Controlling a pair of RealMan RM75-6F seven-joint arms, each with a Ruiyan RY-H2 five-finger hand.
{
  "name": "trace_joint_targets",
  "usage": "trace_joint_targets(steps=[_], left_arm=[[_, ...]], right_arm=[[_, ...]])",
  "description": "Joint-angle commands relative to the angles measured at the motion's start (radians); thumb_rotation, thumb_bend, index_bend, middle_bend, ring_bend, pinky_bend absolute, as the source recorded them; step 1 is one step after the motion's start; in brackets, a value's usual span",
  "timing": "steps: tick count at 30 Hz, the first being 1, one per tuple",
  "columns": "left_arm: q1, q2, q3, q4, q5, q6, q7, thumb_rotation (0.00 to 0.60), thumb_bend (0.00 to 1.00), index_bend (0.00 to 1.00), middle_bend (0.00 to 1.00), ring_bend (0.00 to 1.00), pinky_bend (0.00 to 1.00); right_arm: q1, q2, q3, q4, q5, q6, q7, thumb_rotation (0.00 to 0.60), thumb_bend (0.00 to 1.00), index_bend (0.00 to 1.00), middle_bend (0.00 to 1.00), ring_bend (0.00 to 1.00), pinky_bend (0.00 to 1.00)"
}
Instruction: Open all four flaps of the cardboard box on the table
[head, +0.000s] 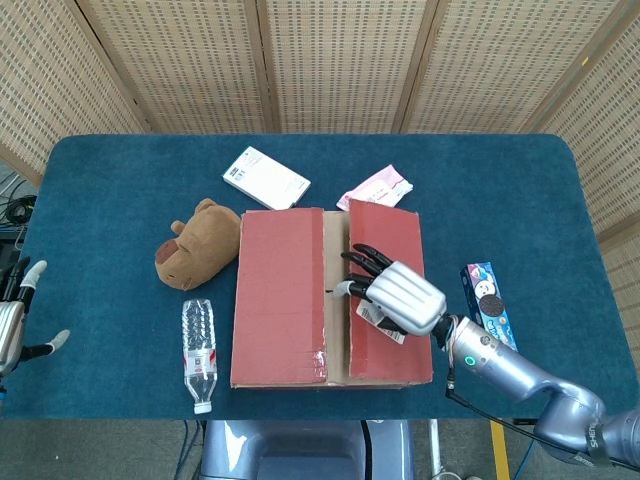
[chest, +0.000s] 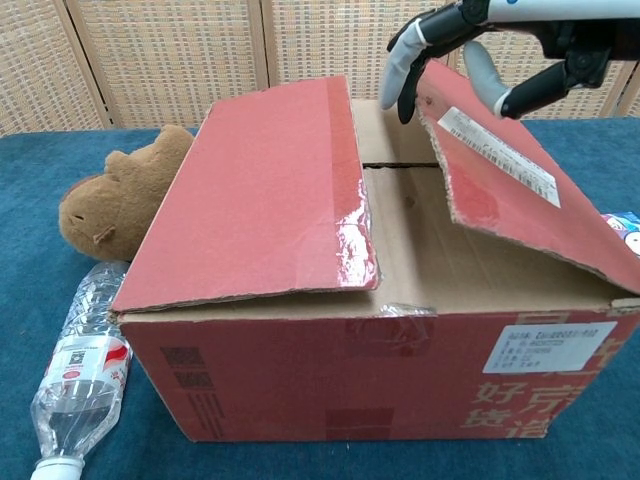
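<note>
The cardboard box (head: 330, 375) stands mid-table, its front wall (chest: 360, 370) filling the chest view. Its red left flap (head: 280, 295) (chest: 260, 200) lies nearly shut, sloping slightly up toward the middle. The red right flap (head: 385, 225) (chest: 520, 200) is tilted up along its inner edge, showing the brown inner flaps (chest: 420, 250) beneath. My right hand (head: 400, 297) (chest: 480, 50) grips that raised edge, fingers hooked under it and thumb on top. Far from the box, my left hand (head: 12, 325) hovers at the table's left edge with fingers spread, holding nothing.
A brown plush animal (head: 195, 245) (chest: 115, 205) lies against the box's left side, a water bottle (head: 199, 350) (chest: 75, 370) in front of it. Behind the box lie a white packet (head: 265, 178) and a pink pack (head: 377, 186). A cookie box (head: 489, 308) lies to the right.
</note>
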Motion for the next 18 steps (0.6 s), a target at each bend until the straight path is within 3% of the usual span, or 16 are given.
trace_joint_targets(steps=[1,18], left_arm=[[-0.001,0.001,-0.001,-0.002,0.000,0.001,0.002,0.515,0.22,0.02,0.00,0.00,0.00],[0.002,0.002,-0.010,0.002,0.002,0.026,0.009,0.514,0.22,0.02,0.00,0.00,0.00]], right_arm=[[-0.002,0.026,0.004,-0.016,-0.005,0.005,-0.003,0.600,1.00,0.30,0.51,0.09,0.04],[-0.054,0.215,0.021,-0.057,-0.002,0.065,0.030,0.600,1.00,0.30,0.52,0.10,0.04]])
